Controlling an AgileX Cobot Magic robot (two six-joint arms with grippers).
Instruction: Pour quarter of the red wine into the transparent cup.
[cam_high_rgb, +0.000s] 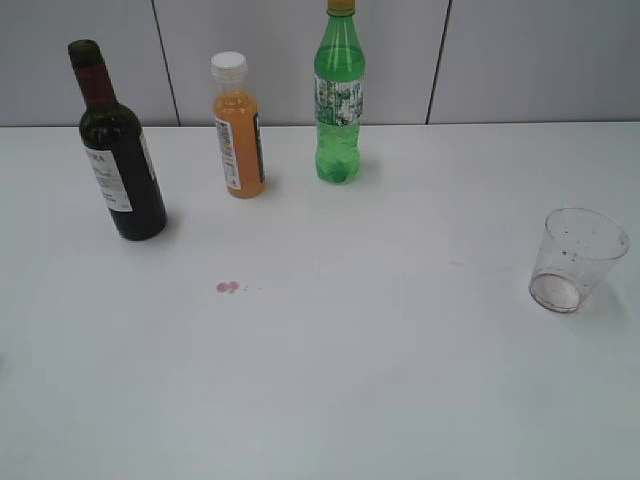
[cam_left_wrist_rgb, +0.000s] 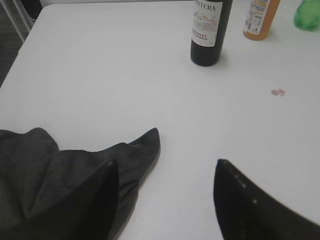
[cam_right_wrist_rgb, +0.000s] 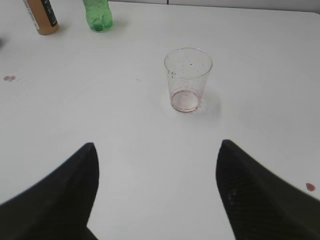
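Observation:
The dark red wine bottle (cam_high_rgb: 120, 150), with maroon neck foil and a white label, stands upright at the back left of the table. In the left wrist view the red wine bottle (cam_left_wrist_rgb: 207, 30) is far ahead of my left gripper (cam_left_wrist_rgb: 166, 165), which is open and holds nothing. The transparent cup (cam_high_rgb: 575, 260) stands upright at the right with reddish residue at its bottom. In the right wrist view the cup (cam_right_wrist_rgb: 187, 80) is ahead of my right gripper (cam_right_wrist_rgb: 157, 145), a little right of its centre; that gripper is open and empty. Neither gripper shows in the exterior view.
An orange juice bottle (cam_high_rgb: 238, 130) and a green soda bottle (cam_high_rgb: 340, 100) stand at the back. A dark grey cloth (cam_left_wrist_rgb: 75, 165) lies under my left gripper's left finger. Small red drops (cam_high_rgb: 228, 288) mark the white table; another drop (cam_right_wrist_rgb: 310, 187) lies near the right gripper.

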